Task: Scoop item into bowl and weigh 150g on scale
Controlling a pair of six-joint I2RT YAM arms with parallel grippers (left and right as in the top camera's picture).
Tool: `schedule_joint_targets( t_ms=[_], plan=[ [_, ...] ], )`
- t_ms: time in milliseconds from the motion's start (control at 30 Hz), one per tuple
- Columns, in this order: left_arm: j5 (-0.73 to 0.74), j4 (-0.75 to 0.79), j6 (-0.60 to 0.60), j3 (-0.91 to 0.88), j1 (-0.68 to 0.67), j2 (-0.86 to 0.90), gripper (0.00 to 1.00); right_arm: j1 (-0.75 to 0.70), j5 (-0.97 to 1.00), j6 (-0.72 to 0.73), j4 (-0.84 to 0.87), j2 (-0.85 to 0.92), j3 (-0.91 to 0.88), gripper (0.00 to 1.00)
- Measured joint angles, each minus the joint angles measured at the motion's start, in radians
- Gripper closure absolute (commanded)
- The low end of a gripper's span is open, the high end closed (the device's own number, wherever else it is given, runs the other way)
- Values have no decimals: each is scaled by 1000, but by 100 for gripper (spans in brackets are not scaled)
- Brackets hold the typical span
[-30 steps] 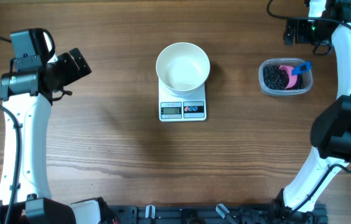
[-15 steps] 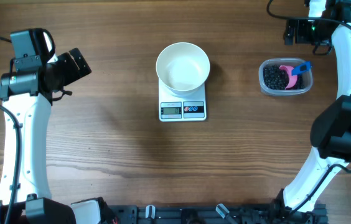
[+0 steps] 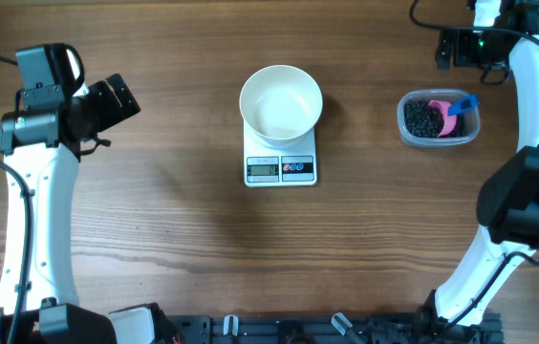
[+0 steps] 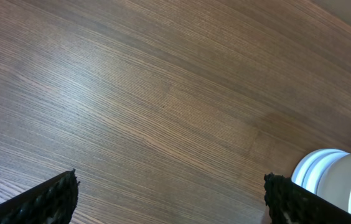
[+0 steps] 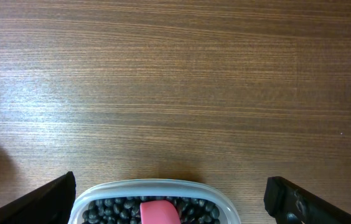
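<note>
The white bowl [image 3: 281, 103] stands empty on the scale [image 3: 281, 168] at mid-table. The item, small black beans [image 3: 422, 118], fills a clear plastic tub [image 3: 439, 134] to the right, with a pink scoop [image 3: 449, 108] with a blue handle lying in it. My right gripper [image 3: 456, 48] hangs open just behind the tub. In the right wrist view the tub's rim [image 5: 154, 185], beans [image 5: 110, 210] and scoop [image 5: 159, 213] lie between the wide-apart fingers [image 5: 42, 202]. My left gripper [image 3: 115, 98] is open, far left of the bowl [image 4: 350, 186], over bare wood.
The wooden table top [image 3: 174, 220] runs wide to the front and left. Both arm bases stand at the front edge, with cables at the back right corner [image 3: 422, 11].
</note>
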Motion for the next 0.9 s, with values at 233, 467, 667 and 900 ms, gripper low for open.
schedule_joint_targets(
  t_ms=[233,467,667,900],
  plan=[
    [0,0,0,0,0,0,0,0,0,0,0,0,0,0],
    [418,127,301,-2,5,0,0,0,0,0,1,0,0,0],
    [771,-204,722,0,-19,-1,0,0,0,0,1,0,0,0],
    [541,-211,856,0,-279,-1,0,0,0,0,1,0,0,0]
  ],
)
